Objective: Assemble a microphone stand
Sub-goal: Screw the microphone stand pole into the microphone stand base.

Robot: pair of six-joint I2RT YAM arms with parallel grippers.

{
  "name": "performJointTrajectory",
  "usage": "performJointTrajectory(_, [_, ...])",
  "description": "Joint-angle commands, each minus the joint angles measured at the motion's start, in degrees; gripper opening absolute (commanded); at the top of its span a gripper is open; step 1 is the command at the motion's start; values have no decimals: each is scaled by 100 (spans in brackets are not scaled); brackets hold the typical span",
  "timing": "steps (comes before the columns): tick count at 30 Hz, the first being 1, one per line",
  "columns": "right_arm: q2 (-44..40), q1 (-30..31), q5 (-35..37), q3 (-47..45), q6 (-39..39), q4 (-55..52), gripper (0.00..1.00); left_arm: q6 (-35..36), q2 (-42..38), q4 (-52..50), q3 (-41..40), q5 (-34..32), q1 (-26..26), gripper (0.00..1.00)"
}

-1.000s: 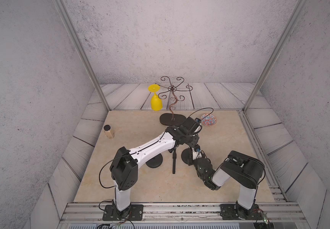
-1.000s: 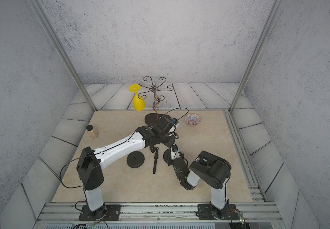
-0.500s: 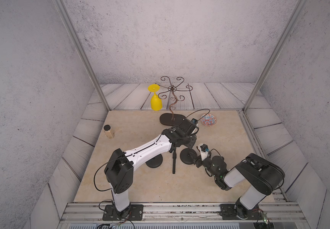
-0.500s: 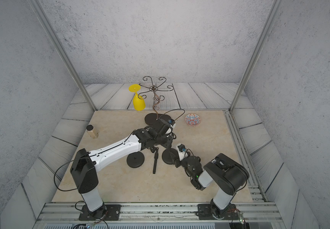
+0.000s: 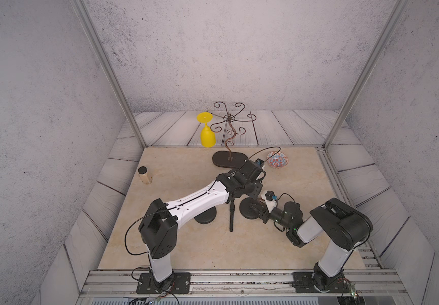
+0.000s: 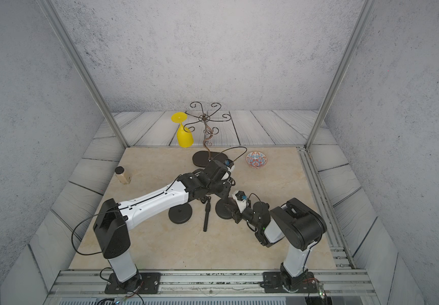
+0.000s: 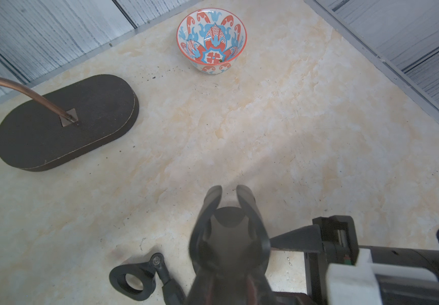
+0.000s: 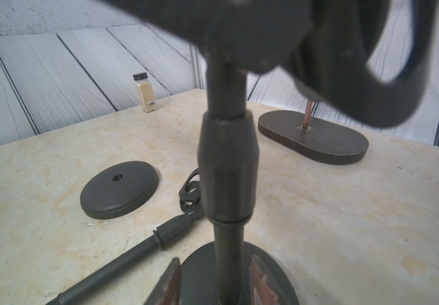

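A black microphone stand pole point(image 8: 226, 163) stands upright on its round base point(image 5: 247, 211). My left gripper point(image 5: 250, 188) is shut on the pole's top, just under the U-shaped clip point(image 7: 229, 227). My right gripper point(image 8: 215, 280) lies low over that base, open, with one finger on each side of the pole and a gap on both sides. A second pole point(image 5: 231, 216) with a ring clip point(image 7: 133, 280) lies flat on the table beside it. A spare round base point(image 6: 180, 214) sits partly under my left arm.
At the back stand a wire tree on an oval dark base point(image 5: 229, 159), a yellow goblet point(image 5: 207, 134) and a patterned bowl point(image 5: 277, 159). A spice jar point(image 5: 144, 175) stands at the left edge. Metal frame posts mark the back corners.
My right gripper has turned almost on the spot, and still reaches the base from the right side. Its jaws have come apart. The left arm and the pole have stayed put.
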Motion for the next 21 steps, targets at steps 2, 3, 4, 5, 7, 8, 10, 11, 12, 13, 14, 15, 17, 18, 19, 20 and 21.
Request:
performJointTrajectory(2, [213, -114, -116, 156, -25, 39, 37, -128, 266, -980, -361, 224, -115, 15])
performJointTrajectory(3, [240, -130, -138, 182, -17, 39, 34, -136, 275, -978, -370, 236, -119, 15])
performJointTrajectory(4, [278, -133, -186, 217, -9, 43, 32, -153, 272, -983, -379, 247, -114, 15])
performJointTrajectory(5, [324, -139, -243, 257, -9, 40, 30, -164, 270, -974, -386, 263, -124, 15])
performJointTrajectory(7, [411, -139, -322, 330, -1, 46, 28, -182, 254, -937, -408, 279, -125, 15])
performJointTrajectory(8, [455, -139, -351, 366, -5, 40, 25, -182, 249, -935, -412, 289, -117, 15])
performJointTrajectory(10, [515, -134, -396, 412, -1, 40, 21, -182, 251, -939, -401, 296, -124, 15])
performJointTrajectory(11, [542, -131, -416, 431, -1, 43, 18, -182, 257, -942, -389, 291, -122, 15])
performJointTrajectory(12, [556, -139, -400, 440, 8, 41, 16, -182, 260, -938, -388, 298, -127, 15])
performJointTrajectory(13, [575, -136, -356, 441, 14, 39, 14, -182, 264, -934, -388, 315, -125, 15])
performJointTrajectory(14, [577, -138, -237, 433, 43, 42, 12, -186, 265, -925, -388, 323, -125, 14])
performJointTrajectory(15, [575, -120, -89, 408, 95, 43, 9, -182, 266, -922, -388, 331, -127, 15])
performJointTrajectory(17, [538, -32, 558, 292, 278, 39, 3, -200, 275, -900, -394, 333, -115, 15])
performJointTrajectory(18, [507, 63, 947, 222, 354, 39, 0, -208, 275, -902, -396, 334, -119, 15])
performJointTrajectory(19, [478, 203, 1557, 143, 410, 43, 0, -222, 275, -882, -401, 336, -117, 15])
performJointTrajectory(20, [463, 431, 2312, 80, 499, 42, 0, -229, 280, -867, -396, 335, -116, 15])
performJointTrajectory(21, [453, 666, 3041, 47, 558, 40, 0, -239, 275, -860, -405, 333, -114, 15])
